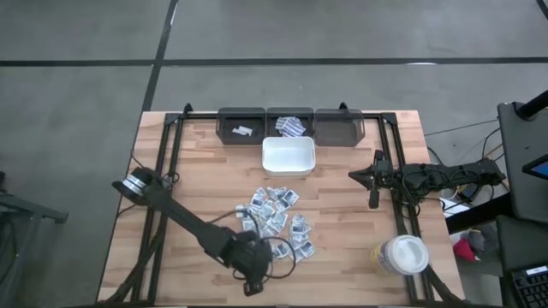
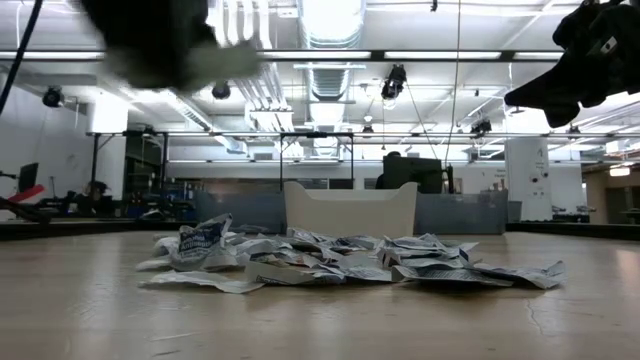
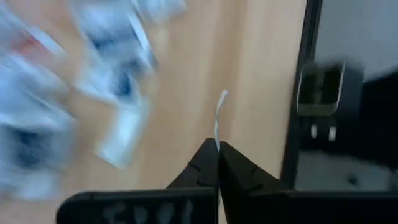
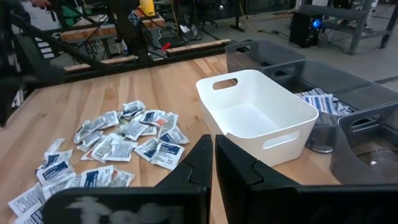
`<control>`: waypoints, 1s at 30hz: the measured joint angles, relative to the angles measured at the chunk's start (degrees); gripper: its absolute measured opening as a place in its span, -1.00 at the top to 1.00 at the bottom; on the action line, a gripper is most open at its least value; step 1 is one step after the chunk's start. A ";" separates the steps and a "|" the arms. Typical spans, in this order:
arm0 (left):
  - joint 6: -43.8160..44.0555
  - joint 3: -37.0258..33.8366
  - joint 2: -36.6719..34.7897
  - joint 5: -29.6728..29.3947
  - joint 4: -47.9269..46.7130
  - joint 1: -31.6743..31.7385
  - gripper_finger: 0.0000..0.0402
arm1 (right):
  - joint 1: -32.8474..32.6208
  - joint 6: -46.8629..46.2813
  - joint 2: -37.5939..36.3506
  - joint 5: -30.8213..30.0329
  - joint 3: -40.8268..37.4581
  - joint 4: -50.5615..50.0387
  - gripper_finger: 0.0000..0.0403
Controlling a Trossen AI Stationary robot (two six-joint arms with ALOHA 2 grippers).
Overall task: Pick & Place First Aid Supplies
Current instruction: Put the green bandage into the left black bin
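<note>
The first aid supplies lie as a loose pile of small white, blue-printed sachets [image 1: 278,218] [image 2: 340,262] [image 4: 118,146] at the table's middle. My left gripper [image 1: 253,282] [image 3: 217,152] hangs above the wood near the front edge, just near-left of the pile, shut on one thin white sachet [image 3: 219,115]; in the low view it is a dark blur [image 2: 160,40] at the top left. My right gripper [image 1: 355,177] [image 4: 213,149] waits shut and empty at the table's right, above the surface, pointing toward the white bin [image 1: 288,156]. My left gripper pinches one sachet between its two fingertips, by the sachet's near edge [image 3: 217,142]. The sachet shows edge-on as a thin white strip that sticks out past the fingertips. The fingers slant down from above. The sachet is lifted clear of the table.
The open white bin [image 4: 255,115] stands behind the pile. Three dark bins line the far edge: the left [image 1: 241,127] holds a white piece, the middle [image 1: 289,125] several sachets, the right [image 1: 338,127] shows nothing. A white round lidded tub [image 1: 402,255] stands front right. Black rails [image 1: 175,154] run along the table's sides.
</note>
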State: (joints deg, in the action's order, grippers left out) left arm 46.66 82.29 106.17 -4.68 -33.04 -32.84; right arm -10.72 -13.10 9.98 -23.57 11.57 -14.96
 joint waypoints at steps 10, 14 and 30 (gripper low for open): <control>-7.02 -0.25 -15.75 -38.70 -10.07 6.34 1.00 | -0.02 0.26 -0.09 0.00 -0.01 -0.29 0.91; -13.24 -0.32 -20.58 -44.31 -16.09 13.07 1.00 | 0.00 0.26 -0.10 -0.04 0.00 -0.28 0.91; -54.47 -0.36 -17.85 -25.07 -15.04 56.81 1.00 | 0.00 0.05 -0.11 -0.03 0.00 -0.28 0.91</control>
State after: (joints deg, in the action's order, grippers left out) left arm -7.81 81.93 88.33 -29.74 -48.08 23.96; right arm -10.72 -13.05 9.87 -23.61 11.57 -15.24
